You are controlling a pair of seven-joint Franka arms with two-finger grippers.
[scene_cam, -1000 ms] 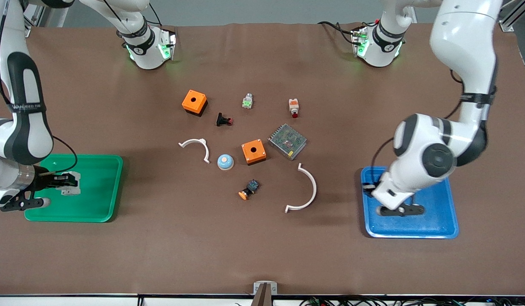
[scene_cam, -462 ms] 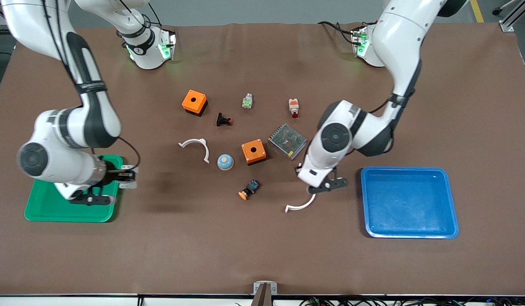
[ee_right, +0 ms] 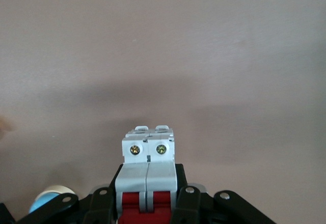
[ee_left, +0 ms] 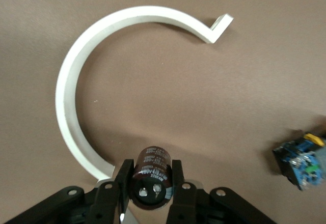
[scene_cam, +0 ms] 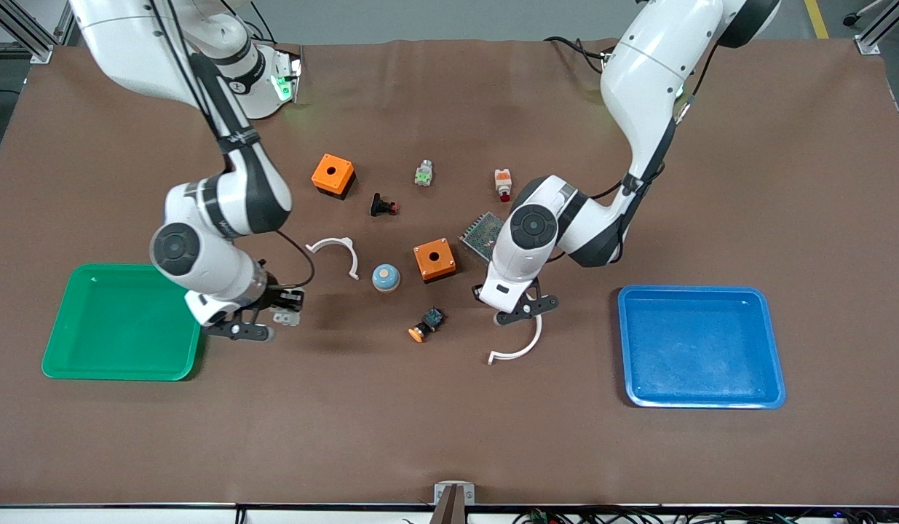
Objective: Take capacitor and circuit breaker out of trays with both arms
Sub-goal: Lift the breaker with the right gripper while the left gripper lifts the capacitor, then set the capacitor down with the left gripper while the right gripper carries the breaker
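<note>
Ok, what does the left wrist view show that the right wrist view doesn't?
Only the left wrist view shows the left gripper shut on the capacitor, over a white curved bracket, with a small blue and orange component lying apart from it on the table. Only the right wrist view shows the right gripper shut on the breaker, red levers visible, and part of a pale blue rounded object. Both show the brown table below and a gripper holding its part off the surface.

Desk (scene_cam: 449, 437): covered by brown mat, evenly lit. Grey floor (scene_cam: 434, 18) and aluminium framing (scene_cam: 873, 29) seen past its edge.
</note>
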